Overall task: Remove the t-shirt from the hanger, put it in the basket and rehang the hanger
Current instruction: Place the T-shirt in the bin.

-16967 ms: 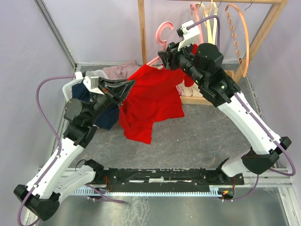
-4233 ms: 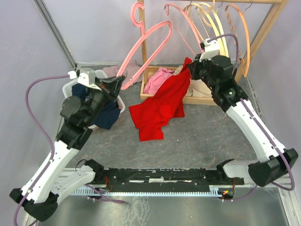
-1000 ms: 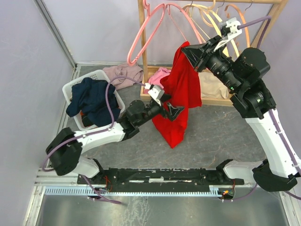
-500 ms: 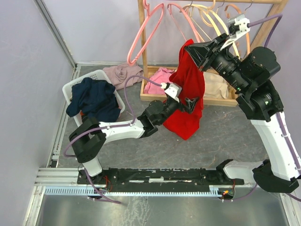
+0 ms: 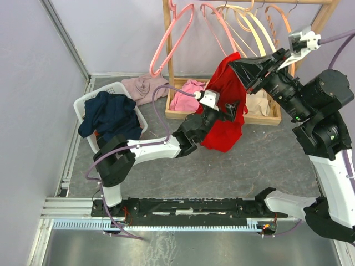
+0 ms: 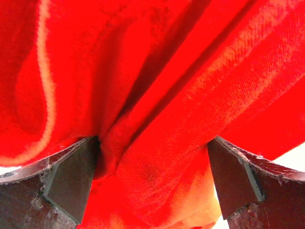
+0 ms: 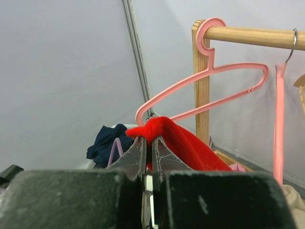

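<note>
The red t-shirt (image 5: pixel 223 123) hangs in the air in front of the wooden rack, pinched at its top fold by my right gripper (image 5: pixel 237 62), which is shut on it (image 7: pixel 149 139). The cloth (image 7: pixel 190 148) drapes down from those tips. The pink hanger (image 5: pixel 176 39) hangs bare at the rail's left end (image 7: pixel 209 88), apart from the shirt. My left gripper (image 5: pixel 233 108) is pressed into the shirt's middle. Its jaws stand wide open, with folds of red cloth (image 6: pixel 157 95) bunched between the two fingers (image 6: pixel 71 176).
A wooden rack post (image 5: pixel 166 55) and its base tray (image 5: pixel 265 119) stand behind the shirt, with several more hangers (image 5: pixel 249 22) on the rail. Pink clothes (image 5: pixel 186 91) lie in the tray. A white basket (image 5: pixel 83 105) with a navy garment (image 5: pixel 111 116) sits on the left.
My right gripper has carried the shirt to the right and a little higher. My left arm has followed it right, and its open jaws now sit around the cloth.
</note>
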Robot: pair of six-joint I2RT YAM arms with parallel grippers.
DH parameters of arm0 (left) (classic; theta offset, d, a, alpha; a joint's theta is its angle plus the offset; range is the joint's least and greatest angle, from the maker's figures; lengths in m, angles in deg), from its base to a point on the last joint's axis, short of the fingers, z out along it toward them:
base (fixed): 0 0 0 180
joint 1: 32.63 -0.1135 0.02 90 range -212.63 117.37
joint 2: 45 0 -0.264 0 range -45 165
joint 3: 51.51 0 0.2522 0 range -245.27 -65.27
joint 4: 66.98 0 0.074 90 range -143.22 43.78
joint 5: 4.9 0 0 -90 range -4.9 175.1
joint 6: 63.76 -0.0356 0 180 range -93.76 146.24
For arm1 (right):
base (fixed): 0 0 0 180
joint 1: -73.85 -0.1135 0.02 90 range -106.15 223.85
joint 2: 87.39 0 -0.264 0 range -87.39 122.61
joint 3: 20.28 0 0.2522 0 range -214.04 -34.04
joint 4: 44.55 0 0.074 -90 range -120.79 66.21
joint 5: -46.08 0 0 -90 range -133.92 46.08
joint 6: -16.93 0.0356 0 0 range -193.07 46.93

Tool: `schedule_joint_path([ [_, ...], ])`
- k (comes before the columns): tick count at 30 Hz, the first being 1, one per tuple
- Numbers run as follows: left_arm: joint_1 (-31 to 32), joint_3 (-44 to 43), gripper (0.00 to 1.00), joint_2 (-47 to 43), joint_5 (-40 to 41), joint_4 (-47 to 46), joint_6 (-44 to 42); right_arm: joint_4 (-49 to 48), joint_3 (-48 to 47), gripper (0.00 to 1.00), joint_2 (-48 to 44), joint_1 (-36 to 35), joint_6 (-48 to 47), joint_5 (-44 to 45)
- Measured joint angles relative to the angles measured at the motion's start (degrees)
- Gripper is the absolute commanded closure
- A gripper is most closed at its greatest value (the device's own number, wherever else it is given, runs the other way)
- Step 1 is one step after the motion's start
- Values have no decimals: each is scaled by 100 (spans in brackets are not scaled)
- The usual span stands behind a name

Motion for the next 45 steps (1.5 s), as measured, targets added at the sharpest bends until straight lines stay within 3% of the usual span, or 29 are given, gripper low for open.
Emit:
schedule_joint_path([
  [1,2,-79,1,39,44,4,-11,-2,33,99,-46,0,22,-7],
  [3,7,-225,12,105,157,17,-42,-2,133,99,-181,0,61,-22],
  [13,13,-345,96,94,404,125,-466,76,531,99,-761,0,26,555],
  [21,13,216,97,-634,361,741,-514,374,597,99,-859,-2,-227,1596],
  [30,195,859,97,-3034,236,2776,-505,785,1394,99,-1029,0,-518,2951],
  [39,240,804,97,-4662,627,4653,-417,935,2498,98,-964,-24,-269,2756],
  [43,258,804,97,-4920,1027,5276,-328,914,2691,85,-782,-42,-136,2291],
  [45,258,804,97,-5051,1294,5506,-328,828,2780,70,-706,-42,-72,1989],
])
